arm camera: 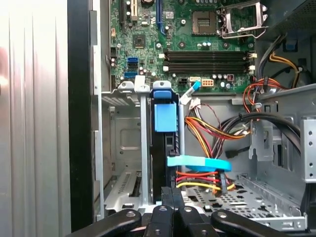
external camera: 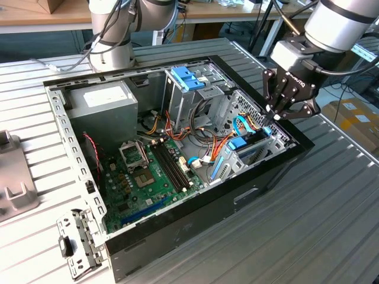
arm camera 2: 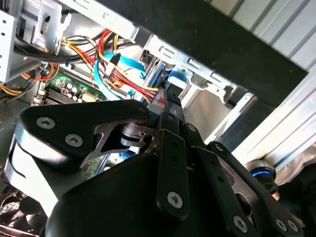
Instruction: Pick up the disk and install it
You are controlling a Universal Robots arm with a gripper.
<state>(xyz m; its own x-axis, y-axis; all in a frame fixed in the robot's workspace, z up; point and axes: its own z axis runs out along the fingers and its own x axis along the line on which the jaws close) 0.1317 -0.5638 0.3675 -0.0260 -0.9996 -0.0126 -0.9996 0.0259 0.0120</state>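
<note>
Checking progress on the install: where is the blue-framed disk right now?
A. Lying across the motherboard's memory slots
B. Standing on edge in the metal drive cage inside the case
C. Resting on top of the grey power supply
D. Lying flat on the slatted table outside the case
B: the disk stands on edge between the walls of the drive cage inside the computer case, with the gripper directly above that corner.

Disk [arm camera: 163, 163] stands edge-on in the drive cage [arm camera: 123, 148]; lower end hidden behind the claw [arm camera: 170, 210]. Fingertips blocked by claw's own linkage in second wrist view. Computer case [external camera: 195, 213] cut off below.
</note>
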